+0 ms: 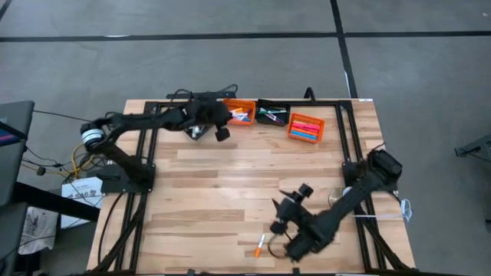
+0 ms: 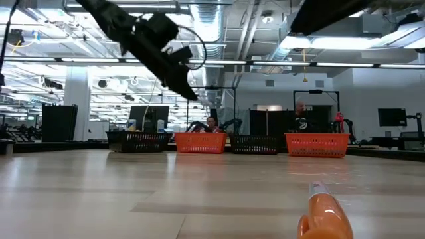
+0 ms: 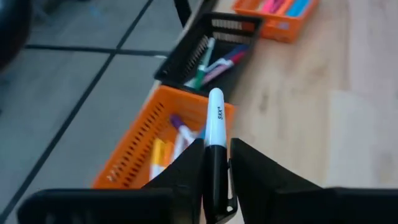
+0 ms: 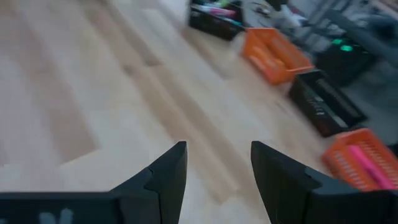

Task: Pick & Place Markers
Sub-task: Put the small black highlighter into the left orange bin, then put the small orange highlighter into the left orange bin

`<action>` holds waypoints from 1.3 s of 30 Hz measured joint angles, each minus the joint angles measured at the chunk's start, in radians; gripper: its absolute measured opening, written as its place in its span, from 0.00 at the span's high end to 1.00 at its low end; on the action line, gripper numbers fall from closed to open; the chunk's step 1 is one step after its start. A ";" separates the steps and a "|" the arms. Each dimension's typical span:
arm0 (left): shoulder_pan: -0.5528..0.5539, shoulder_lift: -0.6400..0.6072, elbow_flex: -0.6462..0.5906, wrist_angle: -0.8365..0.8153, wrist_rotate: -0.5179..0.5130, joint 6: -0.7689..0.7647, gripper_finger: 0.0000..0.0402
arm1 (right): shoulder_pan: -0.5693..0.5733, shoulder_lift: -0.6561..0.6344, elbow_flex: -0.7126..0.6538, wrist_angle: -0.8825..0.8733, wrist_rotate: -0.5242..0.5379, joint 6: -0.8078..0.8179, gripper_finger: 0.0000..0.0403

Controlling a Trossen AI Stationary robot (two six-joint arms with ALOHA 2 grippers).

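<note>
My left gripper point(image 1: 228, 117) point(image 3: 214, 155) is at the table's far edge, above the orange bin point(image 1: 241, 113) point(image 3: 158, 146), and is shut on a black-and-white marker point(image 3: 215, 121). That bin holds yellow, purple and white markers. Other markers lie in the black bin point(image 1: 272, 115) point(image 3: 208, 50) and the far orange bin point(image 1: 305, 127). An orange-capped marker point(image 1: 259, 245) point(image 2: 325, 216) lies flat on the table near its near edge. My right gripper point(image 1: 282, 213) point(image 4: 217, 158) hovers open just beyond that marker, with nothing between its fingers. My left gripper pinches the marker's black cap between its two fingers. The marker lies along the fingers, and its white end point(image 3: 216, 99) sticks out past their tips. It is lifted clear, above the orange bin's near wall.
Four bins stand in a row along the far edge point(image 2: 139, 141) point(image 2: 199, 142) point(image 2: 255, 143) point(image 2: 317, 144); in the high view my left arm covers the leftmost. Bare wooden table point(image 1: 230, 184) spreads between the two arms. A black frame runs along both table sides.
</note>
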 joint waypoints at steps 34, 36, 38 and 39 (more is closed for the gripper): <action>0.137 0.171 0.023 0.149 0.036 0.029 0.60 | -0.283 0.000 0.000 -0.063 -0.120 -0.243 0.58; 0.096 0.100 0.023 0.074 0.037 -0.060 0.60 | -0.270 0.000 0.000 -0.038 -0.185 -0.368 0.58; 0.032 0.014 0.009 0.003 0.037 -0.141 0.61 | -0.252 0.000 0.000 0.013 -0.270 -0.485 0.58; -0.007 -0.032 -0.009 -0.015 0.036 -0.181 0.61 | -0.239 0.000 0.000 0.042 -0.315 -0.534 0.58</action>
